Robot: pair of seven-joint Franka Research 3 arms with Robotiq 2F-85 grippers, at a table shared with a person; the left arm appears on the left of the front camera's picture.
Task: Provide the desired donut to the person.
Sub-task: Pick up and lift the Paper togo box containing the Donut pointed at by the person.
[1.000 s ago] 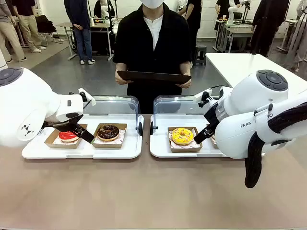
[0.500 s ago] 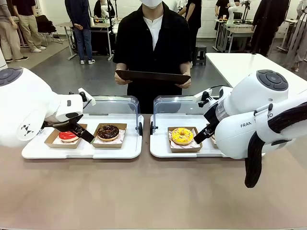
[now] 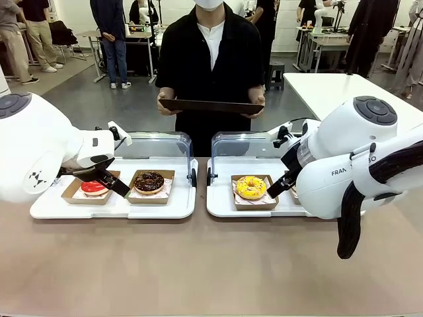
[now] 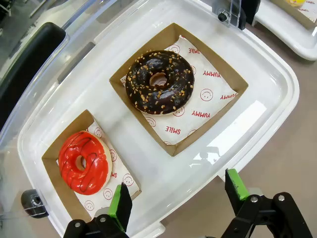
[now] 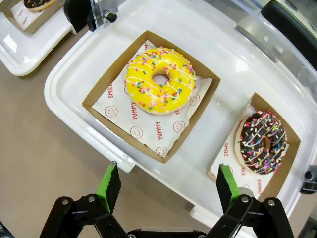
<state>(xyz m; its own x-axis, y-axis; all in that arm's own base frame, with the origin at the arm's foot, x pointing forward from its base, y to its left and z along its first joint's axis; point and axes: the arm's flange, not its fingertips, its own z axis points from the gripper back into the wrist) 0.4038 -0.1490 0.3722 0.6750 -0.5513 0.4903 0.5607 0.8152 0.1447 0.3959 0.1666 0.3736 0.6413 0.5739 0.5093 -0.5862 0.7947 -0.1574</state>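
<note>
Rainbow-sprinkled donut, hidden frontally, shows from right wrist.

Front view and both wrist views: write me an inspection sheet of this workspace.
Surface: brown table, white left tray and right tray, clear lids raised.
Job's things: red donut, chocolate nut donut, yellow donut, chocolate sprinkled donut, each boxed; person holds a dark tray.
Clutter: nothing seen.
Grippers: left gripper open over left tray's near edge; right gripper open over right tray's.
Cables: black cable looped on right arm.
Surroundings: bystanders and tables behind.
</note>
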